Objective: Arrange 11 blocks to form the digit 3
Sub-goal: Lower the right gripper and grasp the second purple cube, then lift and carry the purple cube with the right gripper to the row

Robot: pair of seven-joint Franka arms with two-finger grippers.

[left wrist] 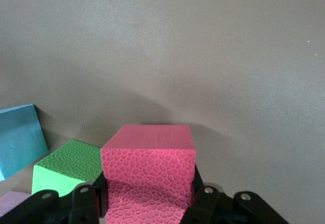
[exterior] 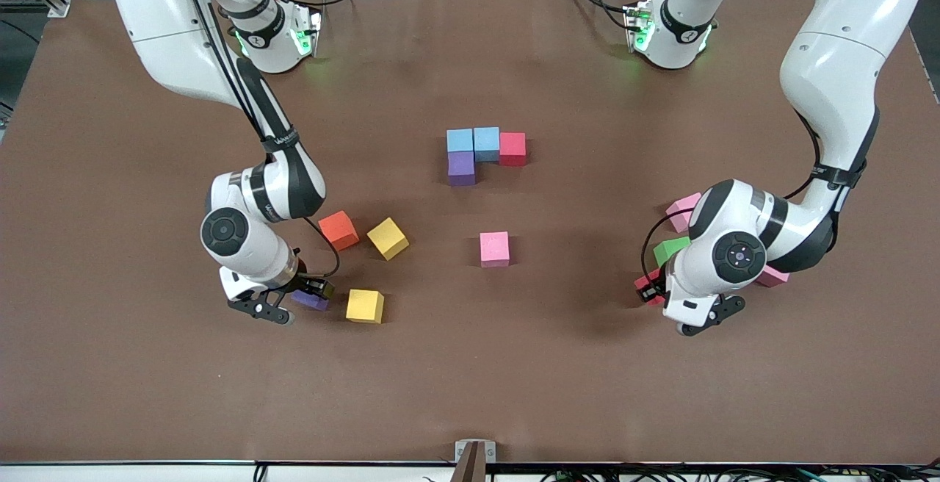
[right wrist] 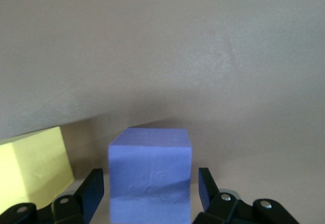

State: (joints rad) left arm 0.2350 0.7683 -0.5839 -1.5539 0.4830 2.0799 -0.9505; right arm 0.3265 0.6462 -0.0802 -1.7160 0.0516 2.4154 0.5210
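Observation:
Two light blue blocks (exterior: 460, 139) (exterior: 486, 142), a red one (exterior: 512, 148) and a purple one (exterior: 461, 167) touch at mid-table as the start of the digit 3. My right gripper (exterior: 308, 297) (right wrist: 150, 183) is down at the table, open around a second purple block (exterior: 311, 300) (right wrist: 150, 176), with a gap on each side. The left gripper (exterior: 650, 287) (left wrist: 147, 183) is low at its end of the table, shut on a red block (exterior: 646, 283) (left wrist: 148, 163). Loose blocks: orange (exterior: 338, 230), two yellow (exterior: 387, 238) (exterior: 365, 306), pink (exterior: 494, 248), green (exterior: 670, 249) (left wrist: 66, 165).
Two more pink blocks (exterior: 683, 210) (exterior: 771, 276) lie partly hidden by the left arm's wrist. A teal-blue block (left wrist: 18, 137) shows beside the green one in the left wrist view. One yellow block (right wrist: 33, 165) sits close beside the right gripper.

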